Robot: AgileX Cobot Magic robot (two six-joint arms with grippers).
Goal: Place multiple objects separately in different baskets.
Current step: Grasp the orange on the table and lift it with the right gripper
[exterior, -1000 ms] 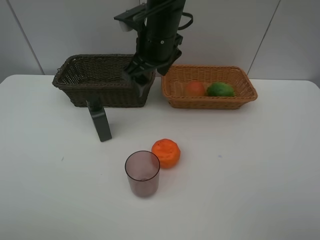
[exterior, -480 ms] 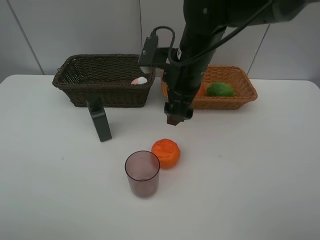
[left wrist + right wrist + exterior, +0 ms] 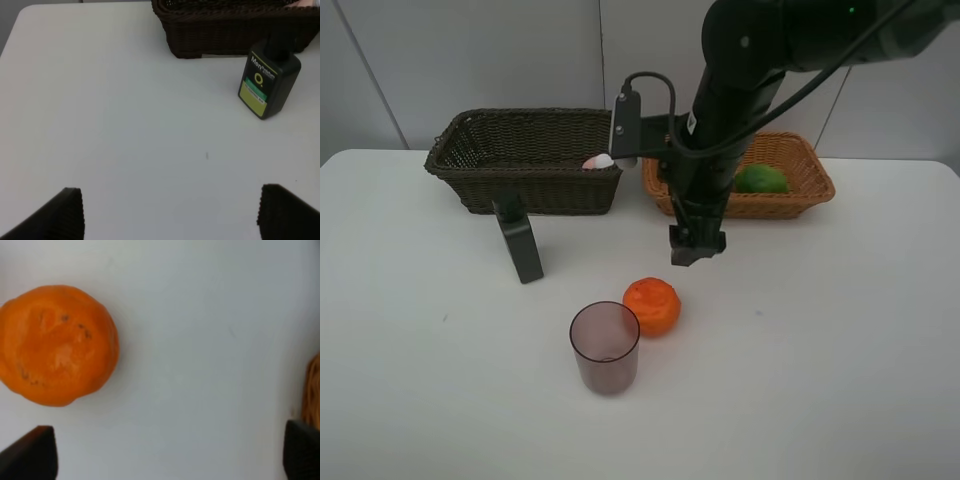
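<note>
Swung away from the dark brown wicker basket (image 3: 540, 190), the right pincer (image 3: 697, 247) hovers spread and empty near the round orange citrus (image 3: 652, 305); the left pincer (image 3: 170, 215) gapes, facing a dark green bottle (image 3: 267, 82) labelled "Men".

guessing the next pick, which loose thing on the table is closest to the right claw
The orange citrus, close by the right claw; the mauve cup and dark bottle stand farther off.
</note>
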